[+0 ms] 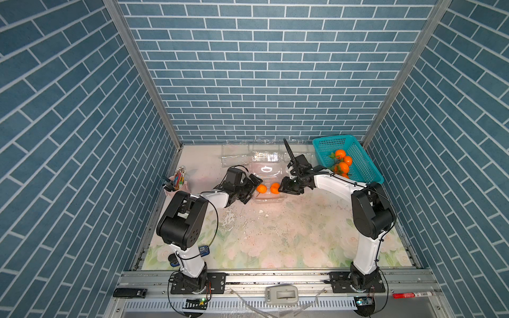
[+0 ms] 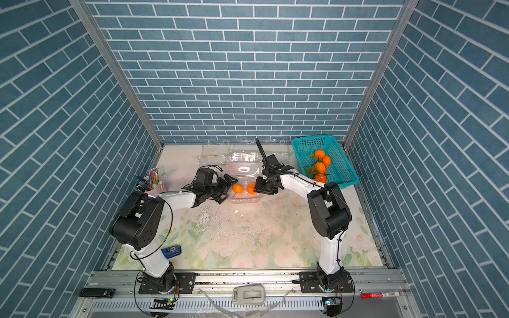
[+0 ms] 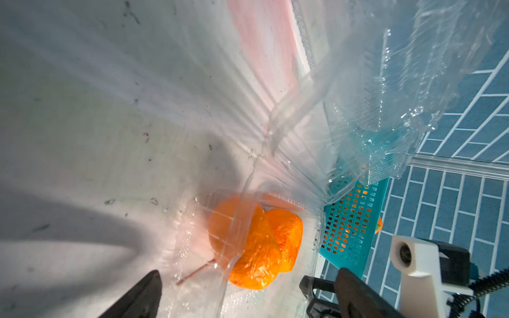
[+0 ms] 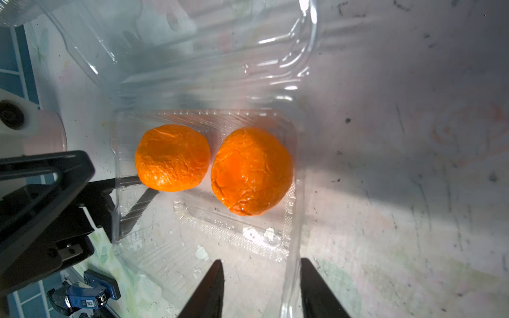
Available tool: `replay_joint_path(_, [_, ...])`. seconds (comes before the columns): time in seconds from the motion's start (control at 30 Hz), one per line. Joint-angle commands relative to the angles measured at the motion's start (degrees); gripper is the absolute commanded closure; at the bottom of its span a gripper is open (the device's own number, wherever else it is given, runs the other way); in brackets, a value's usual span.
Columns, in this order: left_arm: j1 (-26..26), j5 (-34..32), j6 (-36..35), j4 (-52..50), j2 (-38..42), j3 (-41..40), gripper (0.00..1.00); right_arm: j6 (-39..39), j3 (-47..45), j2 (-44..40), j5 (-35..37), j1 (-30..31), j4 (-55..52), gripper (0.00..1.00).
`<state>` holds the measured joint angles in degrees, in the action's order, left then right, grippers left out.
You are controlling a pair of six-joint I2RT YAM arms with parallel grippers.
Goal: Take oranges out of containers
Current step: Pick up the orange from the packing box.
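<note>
right gripper (image 4: 264, 291) hangs half open and empty, jaws astride the end wall of the open container (image 4: 209, 234). the two oranges (image 4: 252, 170) lie inside, nearer one straight ahead; left gripper (image 3: 248, 297) gapes empty opposite

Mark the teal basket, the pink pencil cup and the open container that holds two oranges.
teal basket (image 1: 332, 143): in a top view, on its perforated back wall.
pink pencil cup (image 1: 184, 188): in a top view, on its outer wall.
open container (image 4: 170, 234): right wrist view, on the bare clear floor.
</note>
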<state>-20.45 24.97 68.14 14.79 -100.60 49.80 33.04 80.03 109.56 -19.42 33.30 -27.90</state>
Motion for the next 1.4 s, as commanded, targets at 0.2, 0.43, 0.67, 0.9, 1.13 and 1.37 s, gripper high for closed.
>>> replay_joint_path(0.2, [2.4, 1.2, -6.7, -8.5, 4.2, 0.5, 0.01, -2.9, 4.0, -4.8, 7.4, 0.3, -8.2, 0.37])
replay_joint_path(0.43, [4.0, 0.0, -12.5, -17.3, 8.1, 2.6, 0.01, -3.6, 8.9, -6.9, 9.5, 0.5, -9.0, 0.24])
replay_joint_path(0.67, [3.3, -2.1, -17.2, -21.0, 16.3, 2.9, 0.01, -3.2, 11.9, -3.3, 9.1, 3.0, -7.0, 0.27])
replay_joint_path(0.9, [1.4, -0.7, -17.2, -16.2, 20.7, -0.8, 0.01, -3.7, 15.2, 2.7, 10.3, 5.6, -7.9, 0.36])
replay_joint_path(1.13, [0.6, 0.5, -15.7, -12.6, 20.4, -3.8, 0.01, -5.5, 18.3, 7.7, 13.4, 7.4, -11.4, 0.42])
replay_joint_path(1.37, [0.2, 1.2, -15.0, -10.8, 18.4, -3.9, 0.01, -7.6, 18.0, 10.1, 21.0, 9.2, -13.4, 0.4])
